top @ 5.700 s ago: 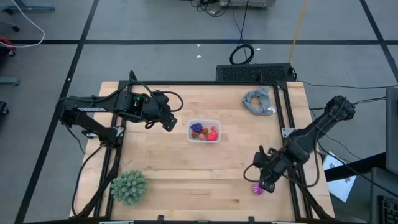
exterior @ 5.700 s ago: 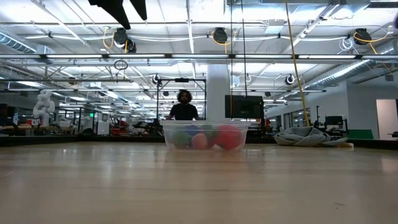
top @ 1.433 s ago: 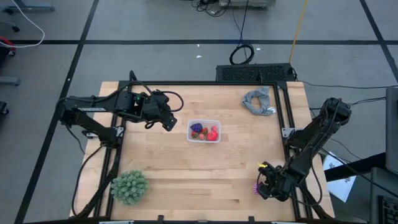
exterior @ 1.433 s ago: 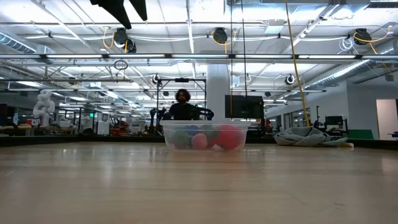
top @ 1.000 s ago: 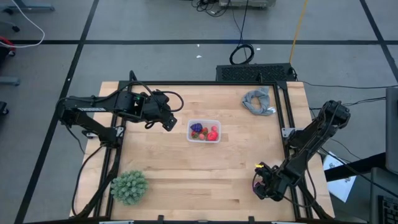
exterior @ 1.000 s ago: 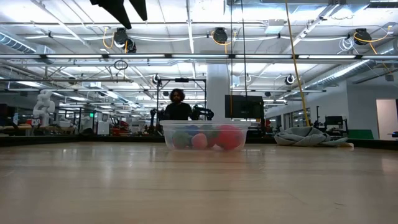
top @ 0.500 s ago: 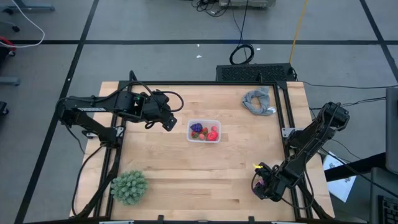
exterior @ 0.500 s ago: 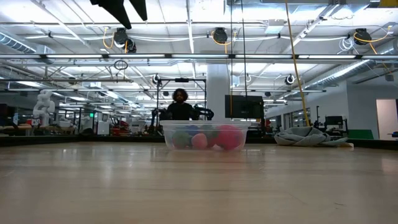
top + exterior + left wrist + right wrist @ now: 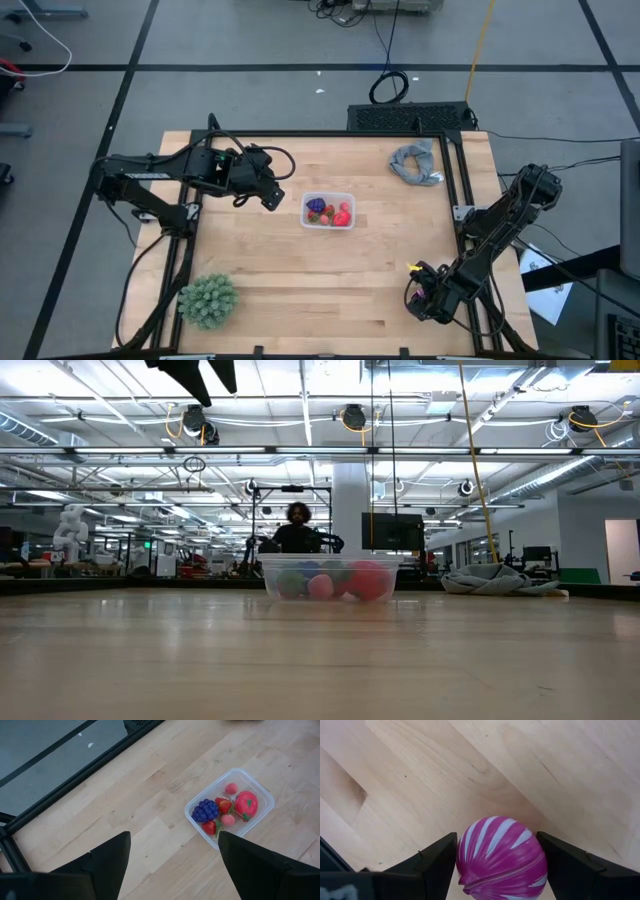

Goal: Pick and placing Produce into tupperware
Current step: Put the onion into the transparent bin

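Magenta ball [image 9: 500, 855] — lower part cut off by the right wrist view's edge; in the high view, hidden beneath the right gripper [image 9: 424, 298] — contact not discernible
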Controlling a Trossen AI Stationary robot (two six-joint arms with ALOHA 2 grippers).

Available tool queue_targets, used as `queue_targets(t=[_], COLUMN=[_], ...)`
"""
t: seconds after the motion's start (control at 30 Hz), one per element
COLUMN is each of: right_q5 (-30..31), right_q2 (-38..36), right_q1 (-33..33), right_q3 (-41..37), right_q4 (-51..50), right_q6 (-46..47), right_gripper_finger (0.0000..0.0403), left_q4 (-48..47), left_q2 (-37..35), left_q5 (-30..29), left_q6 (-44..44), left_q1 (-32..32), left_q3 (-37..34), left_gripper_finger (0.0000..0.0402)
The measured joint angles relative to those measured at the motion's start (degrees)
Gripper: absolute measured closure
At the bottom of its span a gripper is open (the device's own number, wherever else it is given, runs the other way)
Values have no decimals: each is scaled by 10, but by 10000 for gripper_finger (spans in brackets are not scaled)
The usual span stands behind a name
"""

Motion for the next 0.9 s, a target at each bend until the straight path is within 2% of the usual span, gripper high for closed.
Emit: queue_targets(t=[0.3, 0.6, 0.9], right_q5=[0, 0, 4], right_q2=[0, 0, 0], right_q1=[0, 0, -1], right_q3=[0, 0, 0], right_q4=[0, 1, 1], right_q6=[0, -1, -13], right_gripper_finger=[142, 178, 167], left_q4=[0, 0, 0], left_q2=[0, 0, 0], left_q5=[0, 0, 0], left_q6=[0, 0, 0], left_q1=[0, 0, 0], left_q3=[0, 0, 0], left_gripper_finger=[94, 94, 94])
